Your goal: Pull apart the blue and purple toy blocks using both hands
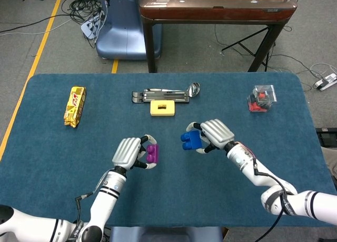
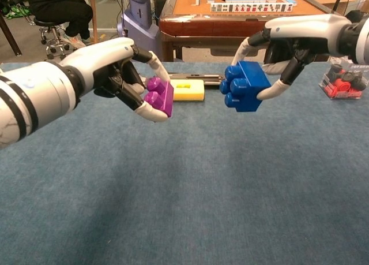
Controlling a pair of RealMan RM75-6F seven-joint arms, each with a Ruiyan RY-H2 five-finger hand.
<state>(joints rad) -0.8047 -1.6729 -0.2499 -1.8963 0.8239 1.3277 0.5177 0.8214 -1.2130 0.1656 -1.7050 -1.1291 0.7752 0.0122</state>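
Though apart, studded purple block (image 2: 159, 96), blue block (image 2: 245, 86).

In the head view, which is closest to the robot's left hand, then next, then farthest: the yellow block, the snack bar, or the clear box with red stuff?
From the left hand:
1. Yellow block, ahead, a little right.
2. Snack bar, far left.
3. Clear box, far right.
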